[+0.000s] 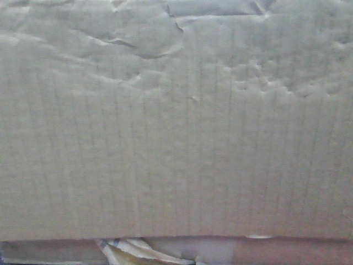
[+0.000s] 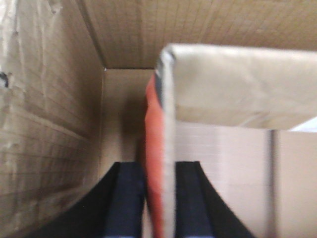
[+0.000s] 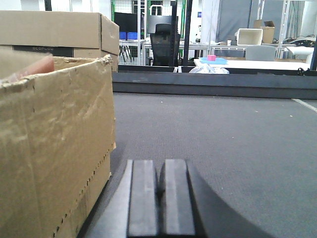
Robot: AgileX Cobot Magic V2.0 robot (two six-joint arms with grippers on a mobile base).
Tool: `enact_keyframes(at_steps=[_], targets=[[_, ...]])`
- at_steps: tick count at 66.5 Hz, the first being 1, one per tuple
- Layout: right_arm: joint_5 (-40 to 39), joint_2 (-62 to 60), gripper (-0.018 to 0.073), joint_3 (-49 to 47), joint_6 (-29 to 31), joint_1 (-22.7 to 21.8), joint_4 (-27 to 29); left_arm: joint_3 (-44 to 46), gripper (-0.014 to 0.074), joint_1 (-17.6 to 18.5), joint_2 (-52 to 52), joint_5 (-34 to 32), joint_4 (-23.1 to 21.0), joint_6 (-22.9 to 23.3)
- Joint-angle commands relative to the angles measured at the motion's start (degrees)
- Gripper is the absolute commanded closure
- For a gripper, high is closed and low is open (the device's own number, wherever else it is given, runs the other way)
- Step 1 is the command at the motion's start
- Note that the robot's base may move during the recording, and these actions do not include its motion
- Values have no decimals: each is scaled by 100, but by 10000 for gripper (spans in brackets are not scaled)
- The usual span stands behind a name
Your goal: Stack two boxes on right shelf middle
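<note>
**Left pincer clamped on a carton wall, right pincer closed and empty**

A grey carpet-like surface [image 3: 223, 139] runs back to a dark raised rail [image 3: 213, 82]. Behind it the room holds an office chair [image 3: 163, 42], a white table [image 3: 247, 63] and blue bins [image 3: 128, 35]. At the left of that surface stands a dented brown carton [image 3: 54, 148] with a torn top rim and something reddish [image 3: 32, 69] just inside. A second carton [image 3: 54, 29] shows behind it, higher in the view.

The right pincer [image 3: 159, 171] hovers low beside the near carton, its pads pressed together with nothing between them. The left pincer [image 2: 159, 171] straddles an upright carton wall [image 2: 170, 148] lined with an orange-red strip [image 2: 154, 148], and its dark pads [image 2: 126, 198] are closed against both sides.

A creased cardboard face [image 1: 176, 138] fills the front view, with a pinkish strip and a crumpled scrap showing below its bottom edge.
</note>
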State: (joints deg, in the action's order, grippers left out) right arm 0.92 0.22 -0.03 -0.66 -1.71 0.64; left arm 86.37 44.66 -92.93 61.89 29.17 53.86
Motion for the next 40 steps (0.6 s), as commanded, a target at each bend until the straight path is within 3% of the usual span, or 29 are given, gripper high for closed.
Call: enact_keyframes(at_steps=[1,19,27,35,40], targets=[[-134,-22,724,3,19,6,-2,17,402,-33,60,100,156,33],[-134,-22,724,3,19,6,-2,311,274,-33,88,170,68,-22],[-134,-22,724,3,19,6,-2,749,210,-33,171,286,-33,-374],[-134,-22,724,3,19,6,-2,1299,204,-33,341,808,-75,-886],[-134,-22,724,3,19,6,-2,1515,204,-77,441,808,-22,-1139]])
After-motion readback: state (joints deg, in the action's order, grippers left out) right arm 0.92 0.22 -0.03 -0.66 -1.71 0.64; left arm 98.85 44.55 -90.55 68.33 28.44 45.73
